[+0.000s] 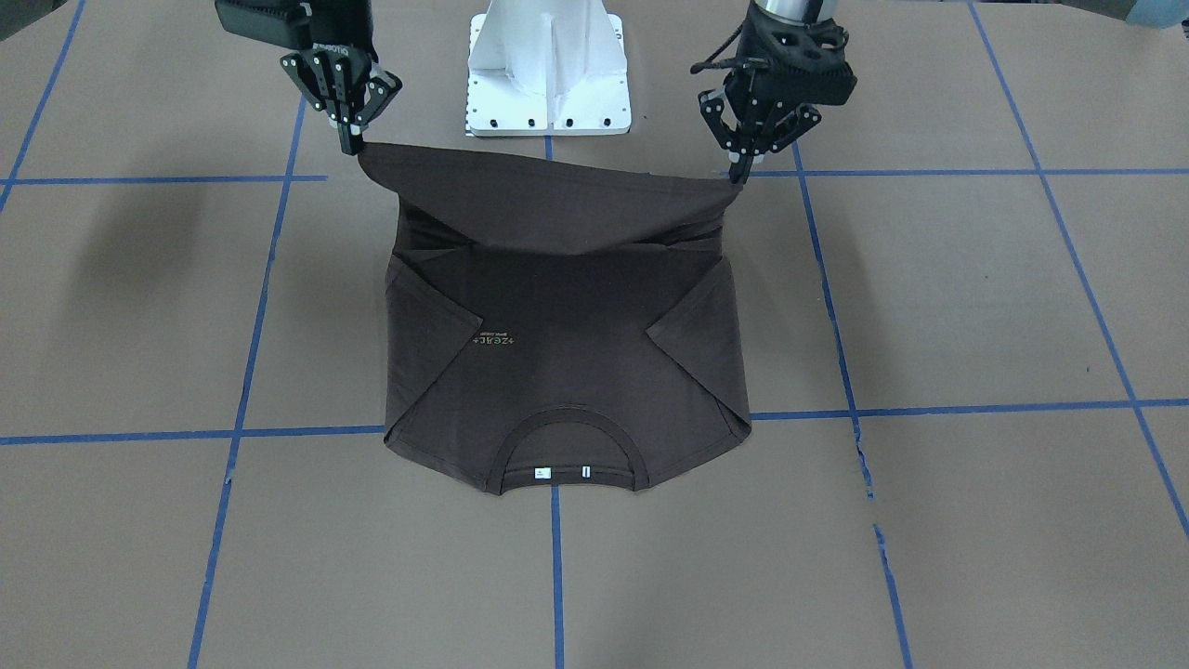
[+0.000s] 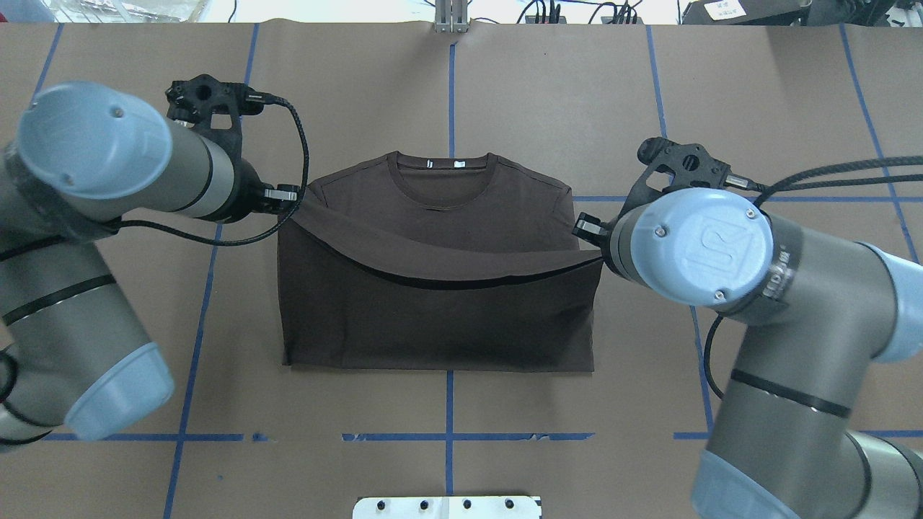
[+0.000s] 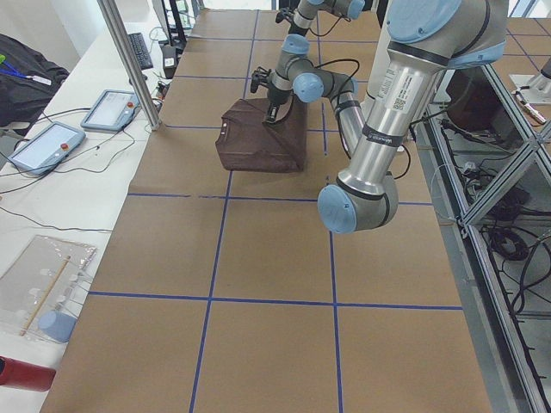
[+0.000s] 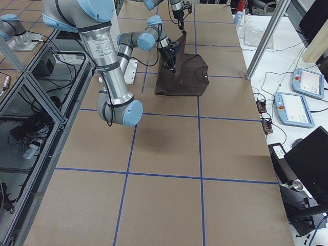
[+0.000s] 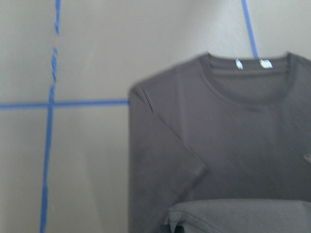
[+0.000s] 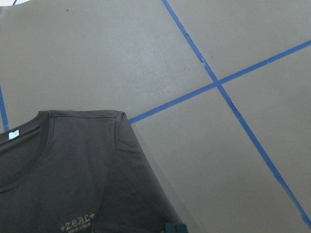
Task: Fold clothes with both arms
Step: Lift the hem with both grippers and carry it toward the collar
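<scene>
Brown T-shirt (image 1: 567, 390), pale "+ZEAL+" chest lettering (image 6: 77, 224)

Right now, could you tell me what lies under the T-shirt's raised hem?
The T-shirt's own front: folded-in sleeves and pale lettering. Anything further under the hem is covered.

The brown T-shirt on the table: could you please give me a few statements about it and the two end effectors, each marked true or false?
1. The left end effector and the right end effector each pinch a hem corner of the T-shirt, held raised. True.
2. The collar lies on the side nearest the white base. False: it lies on the side away from the base.
3. Both sleeves are folded inward over the chest. True.
4. The T-shirt lies back side up. False: its chest lettering faces up.
</scene>
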`<state>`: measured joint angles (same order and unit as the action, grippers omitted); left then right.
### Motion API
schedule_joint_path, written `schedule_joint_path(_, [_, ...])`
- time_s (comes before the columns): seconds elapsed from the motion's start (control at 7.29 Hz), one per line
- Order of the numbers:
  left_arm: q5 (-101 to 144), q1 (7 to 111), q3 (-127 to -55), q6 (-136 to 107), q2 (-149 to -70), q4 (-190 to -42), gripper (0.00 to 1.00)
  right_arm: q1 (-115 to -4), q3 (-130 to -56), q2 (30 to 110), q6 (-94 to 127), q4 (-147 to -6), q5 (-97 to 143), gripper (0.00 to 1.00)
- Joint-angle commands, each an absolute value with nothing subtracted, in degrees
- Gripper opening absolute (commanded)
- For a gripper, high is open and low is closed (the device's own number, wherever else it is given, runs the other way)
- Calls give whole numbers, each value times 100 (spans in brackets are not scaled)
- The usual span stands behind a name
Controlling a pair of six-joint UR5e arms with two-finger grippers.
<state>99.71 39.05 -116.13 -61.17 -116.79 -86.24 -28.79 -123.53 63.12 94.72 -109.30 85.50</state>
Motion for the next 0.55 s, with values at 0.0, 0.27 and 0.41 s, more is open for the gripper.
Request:
schedule_joint_path(0.0, [9941, 4086, -10350, -5995, -11856, -9689, 0, -3294, -11211, 6171, 9282, -9971, 8683, 0])
schedule_joint_path(0.27, [9923, 4087, -9584, -5985, -11917, -10315, 0, -3357, -10262, 5986, 9167, -9276, 8675, 0])
schedule_joint_path(0.41, [9914, 4087, -9102, -5985, -12022, -10692, 0, -3349, -9787, 5968, 9158, -8846, 8675, 0])
